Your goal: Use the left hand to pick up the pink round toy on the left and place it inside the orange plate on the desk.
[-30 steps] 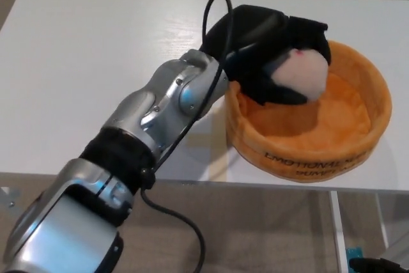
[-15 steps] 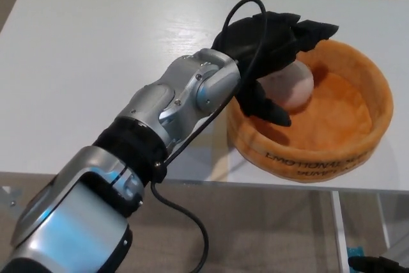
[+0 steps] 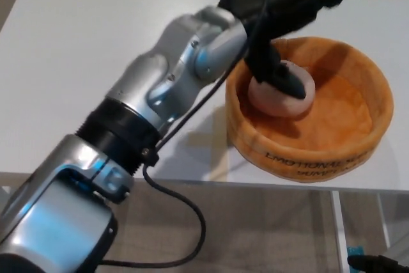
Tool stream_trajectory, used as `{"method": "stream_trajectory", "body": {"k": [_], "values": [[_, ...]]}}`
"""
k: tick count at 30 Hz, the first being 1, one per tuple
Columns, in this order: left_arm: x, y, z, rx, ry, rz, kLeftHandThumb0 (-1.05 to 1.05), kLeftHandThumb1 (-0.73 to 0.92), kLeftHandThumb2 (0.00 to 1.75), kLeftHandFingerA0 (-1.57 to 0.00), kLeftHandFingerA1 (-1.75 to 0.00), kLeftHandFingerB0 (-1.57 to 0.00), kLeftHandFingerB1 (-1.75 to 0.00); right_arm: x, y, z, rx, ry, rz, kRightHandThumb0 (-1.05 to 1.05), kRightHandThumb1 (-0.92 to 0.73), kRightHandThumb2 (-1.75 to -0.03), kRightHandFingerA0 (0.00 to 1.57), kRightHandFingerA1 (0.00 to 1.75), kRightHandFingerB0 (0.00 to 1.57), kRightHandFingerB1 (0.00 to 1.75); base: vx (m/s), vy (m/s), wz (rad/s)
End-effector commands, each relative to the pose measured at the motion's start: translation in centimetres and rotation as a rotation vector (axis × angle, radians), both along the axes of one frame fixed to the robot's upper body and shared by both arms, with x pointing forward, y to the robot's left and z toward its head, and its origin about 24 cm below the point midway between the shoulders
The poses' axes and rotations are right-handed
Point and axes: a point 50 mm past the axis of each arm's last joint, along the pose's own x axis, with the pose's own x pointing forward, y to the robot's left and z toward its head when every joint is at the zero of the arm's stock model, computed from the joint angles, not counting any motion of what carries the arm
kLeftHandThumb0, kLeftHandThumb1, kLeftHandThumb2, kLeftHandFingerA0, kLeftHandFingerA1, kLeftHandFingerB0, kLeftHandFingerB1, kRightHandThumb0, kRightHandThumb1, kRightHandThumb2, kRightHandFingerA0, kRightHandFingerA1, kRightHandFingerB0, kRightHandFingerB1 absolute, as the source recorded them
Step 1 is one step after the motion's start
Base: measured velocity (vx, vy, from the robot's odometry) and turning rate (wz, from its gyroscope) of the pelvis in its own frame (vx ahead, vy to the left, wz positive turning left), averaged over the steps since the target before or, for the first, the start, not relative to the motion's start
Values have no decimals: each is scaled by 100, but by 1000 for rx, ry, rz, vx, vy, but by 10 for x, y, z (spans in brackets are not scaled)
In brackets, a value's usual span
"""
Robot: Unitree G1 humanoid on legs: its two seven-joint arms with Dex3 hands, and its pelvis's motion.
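Pink toy [image 3: 281, 91] was found lying inside the orange plate [image 3: 367, 133] on the white bench [image 3: 77, 68]; left hand [image 3: 287, 4] was raised above, fingers [image 3: 284, 78] spread and released.

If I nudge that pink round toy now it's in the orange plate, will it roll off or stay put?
Probably stays put: the pink round toy lies inside the orange plate, whose raised wall should stop a roll. It looks plush, so likely light and squashy. The left hand is open above it, one finger overlapping it.
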Motion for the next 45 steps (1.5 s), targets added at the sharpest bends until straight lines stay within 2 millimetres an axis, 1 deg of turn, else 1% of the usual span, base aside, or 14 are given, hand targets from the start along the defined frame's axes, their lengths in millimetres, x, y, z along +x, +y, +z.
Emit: {"method": "stream_trajectory", "body": {"k": [1, 2, 3, 9, 18, 22, 25, 26, 33, 34, 35, 41, 44, 45], "values": [[-47, 47, 67, -80, -106, -133, -65, 38, 80, 0, -4, -1, -18, -2, -2, -1, 8, 4, -7, -19, -32, -58, 59, 76, 44, 60, 0, 0, 0], [-49, 49, 69, -83, -109, -135, -65, 38, 80, 0, -4, -1, -18, -2, -2, -1, 7, 5, -7, -19, -32, -58, 59, 76, 44, 60, 0, 0, 0], [-58, 64, 74, -130, -81, -176, -48, 37, 52, -2, -26, -19, -30, -2, -3, -1, 8, 6, -12, -19, -32, -58, 59, 76, 45, 60, 0, 0, 0], [-103, 127, 71, -277, 29, -305, -38, 37, 57, -11, -38, -31, -35, -3, -10, 1, -22, 6, -1, -25, -33, -57, 62, 77, 45, 61, 0, 0, 0], [-144, 183, 19, -446, 294, -371, -23, 41, 52, -29, -40, -46, -35, -6, -18, 3, -29, 4, -22, -21, -34, -59, 59, 79, 44, 60, 0, 0, 0], [-172, 220, -24, -525, 625, -377, -12, 43, 53, -23, -41, -41, -35, 0, -21, 7, -29, -13, -31, -21, -34, -60, 60, 79, 45, 60, 0, 0, 0], [-182, 232, -38, -578, 730, -363, -10, 43, 53, -24, -41, -42, -36, 2, -20, 8, -20, -19, -36, -22, -31, -60, 60, 80, 45, 62, 0, 0, 0], [-187, 237, -45, -594, 771, -360, -10, 29, 79, -14, -52, -28, -54, 1, -20, 8, -25, -13, -36, -22, -33, -58, 64, 79, 47, 61, 0, 0, 0], [-209, 252, -87, -614, 1048, -303, -6, 36, 84, -11, -51, -22, -52, 1, -20, 7, -33, -5, -33, -21, -35, -58, 64, 79, 45, 60, 0, 0, 0], [-210, 252, -90, -616, 1073, -304, -6, 36, 84, -11, -51, -22, -52, 1, -20, 7, -32, -7, -34, -21, -35, -58, 64, 79, 45, 60, 0, 0, 0], [-209, 253, -98, -620, 1110, -305, -19, 53, 57, -16, -38, -34, -33, 2, -20, 7, -25, -10, -38, -20, -33, -59, 61, 80, 45, 61, 0, 0, 0], [-213, 259, -137, -632, 1257, -195, -16, 55, 57, -20, -37, -31, -32, 4, -17, 8, -9, -14, -46, -20, -32, -60, 62, 80, 45, 61, 0, 0, 0], [-207, 280, -173, -689, 1370, 41, -19, 57, 59, -19, -39, -30, -34, 2, -19, 7, -20, -8, -45, -25, -33, -59, 57, 79, 44, 61, 0, 0, 0], [-206, 286, -182, -709, 1378, 98, -15, 38, 84, -19, -53, -23, -51, 2, -20, 7, -15, -9, -55, -17, -34, -60, 58, 81, 43, 60, 0, 0, 0]]}}
